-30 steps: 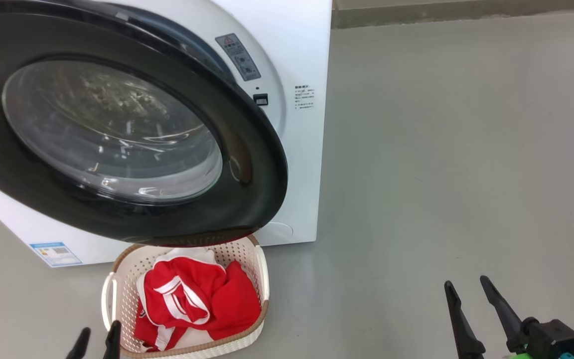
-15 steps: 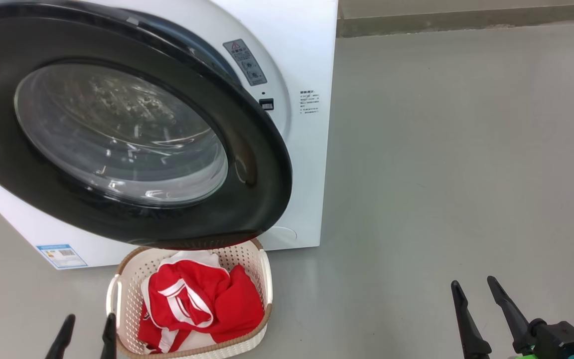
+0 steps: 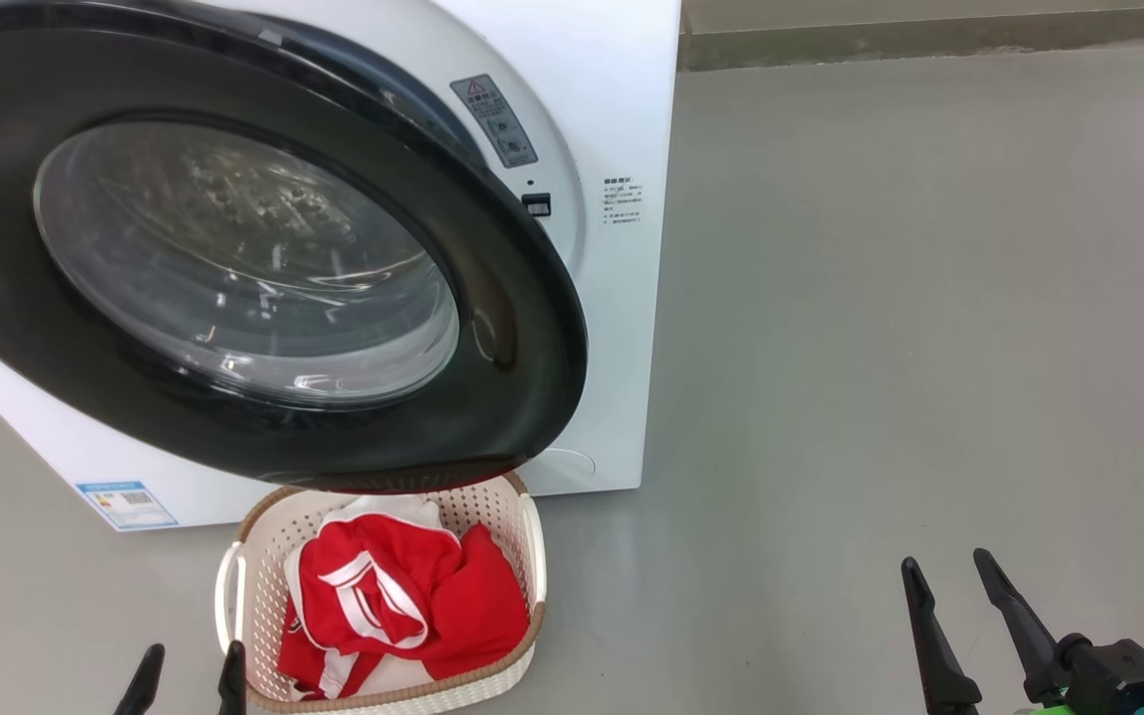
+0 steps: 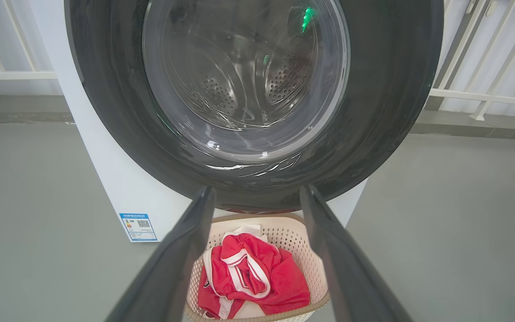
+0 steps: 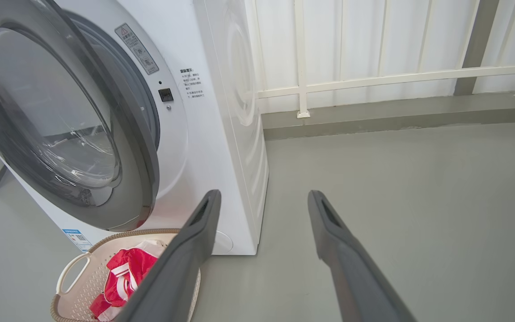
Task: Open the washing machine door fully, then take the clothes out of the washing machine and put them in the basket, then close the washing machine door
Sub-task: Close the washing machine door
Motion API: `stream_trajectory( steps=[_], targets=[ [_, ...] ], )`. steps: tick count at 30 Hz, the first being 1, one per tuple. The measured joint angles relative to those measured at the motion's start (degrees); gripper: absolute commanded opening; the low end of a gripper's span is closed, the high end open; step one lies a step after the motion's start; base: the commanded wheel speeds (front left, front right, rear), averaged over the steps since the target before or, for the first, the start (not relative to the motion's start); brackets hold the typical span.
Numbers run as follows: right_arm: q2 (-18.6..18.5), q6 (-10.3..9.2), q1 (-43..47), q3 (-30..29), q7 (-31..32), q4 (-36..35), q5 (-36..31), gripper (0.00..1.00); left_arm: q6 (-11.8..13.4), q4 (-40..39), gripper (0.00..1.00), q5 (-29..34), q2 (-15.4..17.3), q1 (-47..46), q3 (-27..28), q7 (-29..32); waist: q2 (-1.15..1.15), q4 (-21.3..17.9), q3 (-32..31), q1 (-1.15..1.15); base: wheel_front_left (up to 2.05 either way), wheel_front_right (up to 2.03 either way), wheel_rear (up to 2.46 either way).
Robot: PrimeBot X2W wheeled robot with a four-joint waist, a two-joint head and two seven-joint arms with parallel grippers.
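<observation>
Clothes [image 3: 403, 606] in basket [image 3: 252, 596], near left end effector [image 3: 195, 649]

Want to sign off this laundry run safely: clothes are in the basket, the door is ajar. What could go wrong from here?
1. The washing machine door stands ajar, with the left pincer and right pincer open and off it; a weak push may leave it unlatched.
2. The basket holding the clothes sits under the door's lower edge, beside the left pincer, which could knock it when reaching up.

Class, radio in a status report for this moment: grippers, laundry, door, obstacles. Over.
Grippers: left gripper, right gripper open, empty. Red clothes in basket. The washing machine door ajar. Its lower rim over basket.
</observation>
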Motion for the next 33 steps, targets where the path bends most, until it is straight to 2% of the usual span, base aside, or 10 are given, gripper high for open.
stream_trajectory(
  steps=[7, 8, 9, 10, 11, 20, 33],
  targets=[
    [0.0, 0.00, 0.0, 0.0, 0.0, 0.0, 0.0, 1.00, 0.0, -0.1, 1.00, 0.0, 0.0, -0.1, -0.6, 0.0, 0.00, 0.7, 0.1, 0.00, 0.00, 0.00, 0.00],
    [0.0, 0.00, 0.0, 0.1, 0.0, -0.1, 0.0, 0.64, 0.0, -0.1, 1.00, 0.0, 0.0, -0.1, -0.9, 0.0, 0.00, 0.9, 0.1, 0.00, 0.00, 0.00, 0.00],
    [0.0, 0.00, 0.0, 0.2, 0.0, -0.1, 0.1, 0.38, 0.0, -0.1, 1.00, 0.0, -0.1, -0.2, -1.2, 0.0, 0.00, 1.2, 0.1, 0.00, 0.00, 0.00, 0.00],
    [0.0, 0.00, 0.0, 0.4, 0.0, -0.2, 0.2, 0.08, 0.0, -0.1, 1.00, 0.0, -0.4, -0.2, -1.4, 0.0, 0.00, 1.5, 0.2, 0.00, 0.00, 0.00, 0.00],
    [0.0, 0.00, -0.1, 0.7, 0.0, -0.2, 0.4, 0.00, 0.0, -0.1, 1.00, 0.0, -0.6, -0.3, -1.7, 0.0, 0.00, 1.8, 0.2, 0.00, 0.00, 0.00, 0.00],
    [0.0, 0.00, -4.2, 3.9, 0.0, 0.2, 0.5, 0.00, 0.0, 0.3, 1.00, -1.3, -2.9, -3.3, -3.8, 0.0, 0.00, 6.1, 1.1, 0.00, 0.00, 0.00, 0.00],
    [-0.8, 0.00, -18.4, 9.5, 0.0, 3.2, -0.5, 0.00, 0.0, 0.4, 1.00, -4.5, -4.0, -7.9, -7.3, 0.0, 0.00, 13.8, 5.5, 0.00, 0.00, 0.00, 0.00]
  ],
)
